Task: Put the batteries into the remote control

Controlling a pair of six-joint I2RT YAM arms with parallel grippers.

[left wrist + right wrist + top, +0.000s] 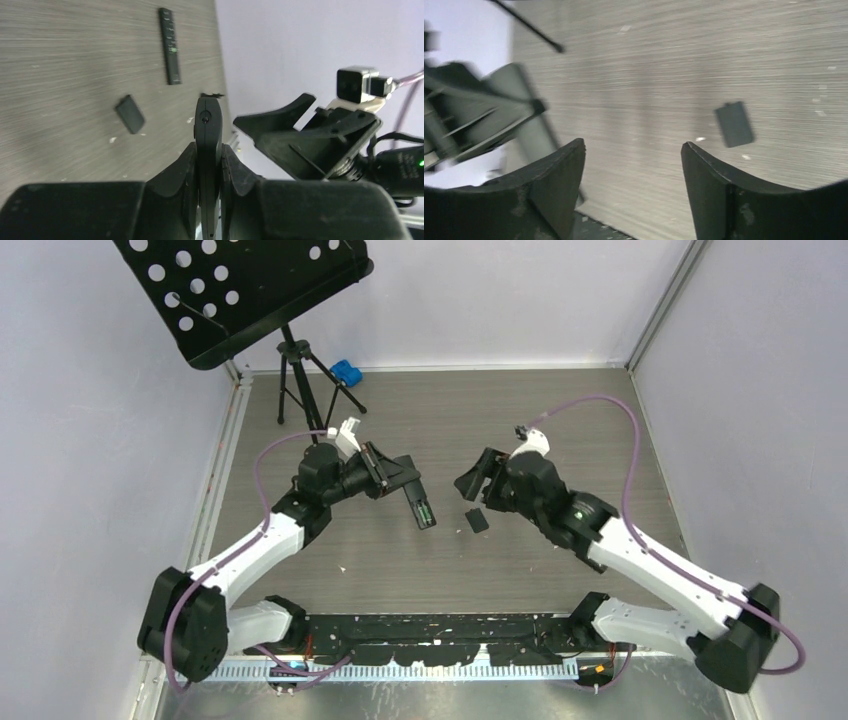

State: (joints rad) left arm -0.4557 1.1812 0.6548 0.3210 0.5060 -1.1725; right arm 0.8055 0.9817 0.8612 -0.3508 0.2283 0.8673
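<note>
Top external view gives the relation that matters most. The remote control [421,510] is clamped in my left claw [400,485], and its long axis runs out of the claw on a slant, toward the near edge and a little toward my right arm. My right claw [470,483] hangs just to the right of the remote's free end and apart from it — a strip of table [400,570] shows between them. So the right claw is the free one, and also the nearer one, for anything that must go into the remote.

The left claw is closed narrow on the remote. In the left wrist view I see the remote edge-on, a thin black bar squeezed between both fingers [182,170]. The right claw stands wide and holds nothing. In the right wrist view only bare table lies between its fingers [559,185].

The remote is black and slim. On its upper face, near the free end, there is an open recess with a green patch inside — these are the cells. The batteries themselves I find only there, neither on the table nor in a claw. A small flat black cover [477,521] lies on the table just on the near side of my right claw, close to the remote's tip but not touching it. A second long remote [170,45] lies flat further away, seen only from the left wrist.

I judge that the next move needs the cover, so I must take it with the right claw and close the recess.
</note>
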